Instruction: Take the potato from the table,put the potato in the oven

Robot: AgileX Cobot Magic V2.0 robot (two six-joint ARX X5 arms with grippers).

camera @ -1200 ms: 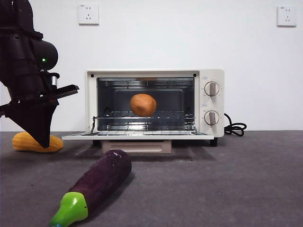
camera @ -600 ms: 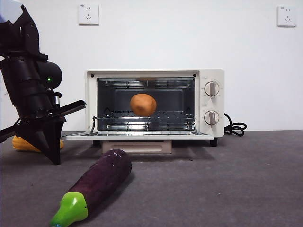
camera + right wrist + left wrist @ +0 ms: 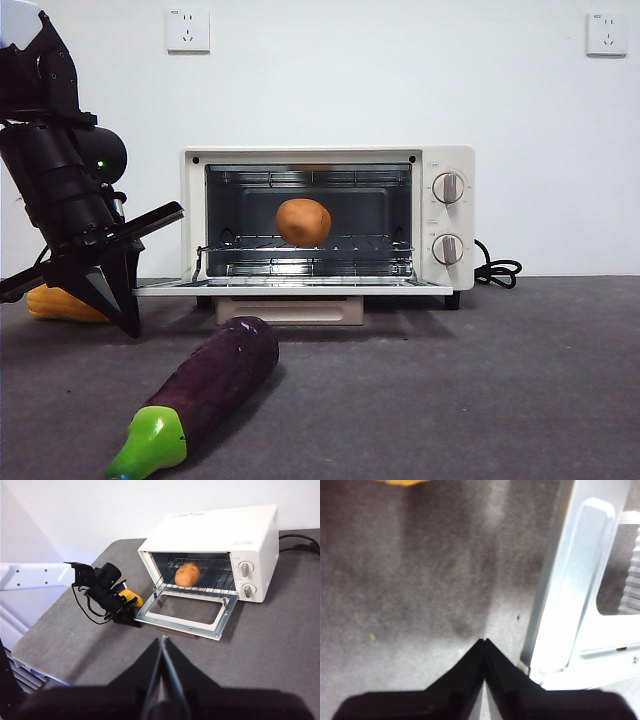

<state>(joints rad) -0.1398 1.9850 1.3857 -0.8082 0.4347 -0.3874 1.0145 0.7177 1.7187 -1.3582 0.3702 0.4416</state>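
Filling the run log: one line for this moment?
potato: on oven rack | door: open | left gripper: shut, beside door | right gripper: shut, waiting

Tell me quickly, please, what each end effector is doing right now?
Left end effector: closed, holding nothing, low over the dark grey table beside the cream-white toaster oven's open glass door.
Right end effector: closed, holding nothing, raised and waiting.

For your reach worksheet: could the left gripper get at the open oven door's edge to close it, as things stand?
Probably yes. The left gripper, jaws shut, sits low above the table right beside the lowered oven door, with nothing between them. The corn lies on its far side.
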